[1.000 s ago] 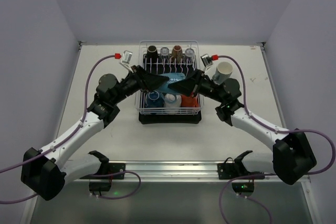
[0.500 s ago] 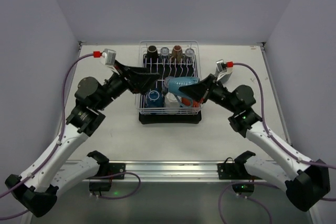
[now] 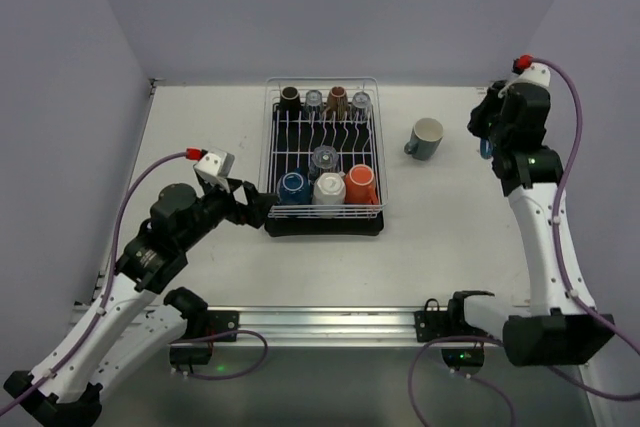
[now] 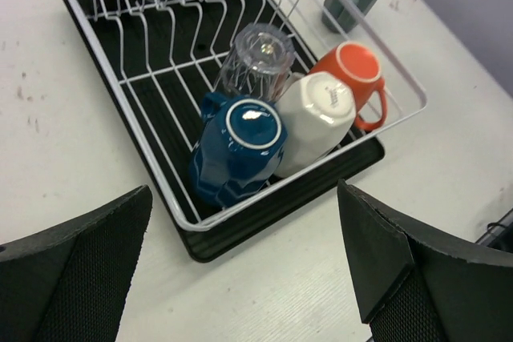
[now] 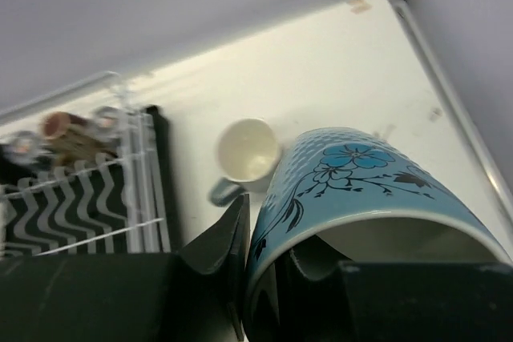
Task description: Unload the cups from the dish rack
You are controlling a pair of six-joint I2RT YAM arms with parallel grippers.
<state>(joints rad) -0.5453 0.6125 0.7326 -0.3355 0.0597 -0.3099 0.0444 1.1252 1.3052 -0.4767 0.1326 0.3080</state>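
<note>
- Upper right overhead: right gripper [image 3: 489, 137], clamped on the flowered blue cup [image 5: 353, 174], has carried it past the teal mug [image 3: 426, 137].
- Left gripper [image 3: 255, 209], fingers apart, backed off; dish rack [image 3: 379, 147] holds eight more.

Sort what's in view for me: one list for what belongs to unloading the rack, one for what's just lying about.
Belongs to the job: dish rack; in it the blue mug, white mug, orange mug, clear glass and back row of four cups; teal mug set out beside the rack; floral blue cup in the right fingers.

Just lying about: metal rail; purple cables.
</note>
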